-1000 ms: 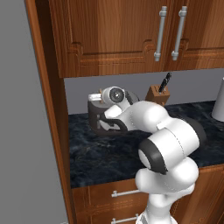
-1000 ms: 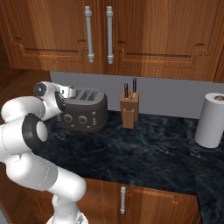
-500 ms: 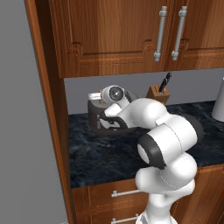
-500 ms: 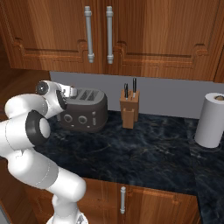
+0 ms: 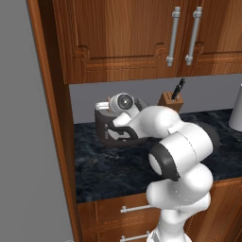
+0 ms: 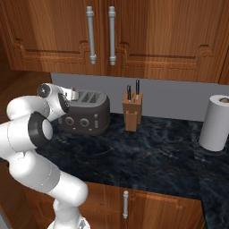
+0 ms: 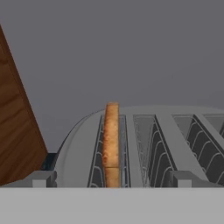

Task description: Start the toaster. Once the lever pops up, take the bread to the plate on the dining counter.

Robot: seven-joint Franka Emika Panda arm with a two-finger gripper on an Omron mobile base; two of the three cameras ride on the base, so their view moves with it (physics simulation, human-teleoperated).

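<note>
The toaster [image 6: 85, 112] stands on the black counter [image 6: 147, 156] against the grey back wall, under the wooden wall cabinets [image 6: 134, 36], with its long side running along the wall and its two round knobs facing out toward the room. Everything else is placed from it: the knife block [image 6: 133, 114] sits just beside its right end, the paper towel roll [image 6: 217, 123] stands well apart at the far right of the counter, and a wooden side panel [image 5: 52, 118] rises close by its left end. The arm reaches across in front of the toaster, and the gripper [image 5: 122, 132] hangs at the toaster's left end; in the left base view the hand covers much of the toaster's [image 5: 101, 124] body. In the hand view the toaster [image 7: 148, 131] shows its slotted top, the slots running away from the camera toward the wall. The bread [image 7: 111, 144] stands upright on edge in the leftmost slot, seen edge-on, its long axis running along the slot and its top edge poking above the silvery top. The fingers are not clear enough in any view, so I cannot tell whether the jaws are spread or closed.
</note>
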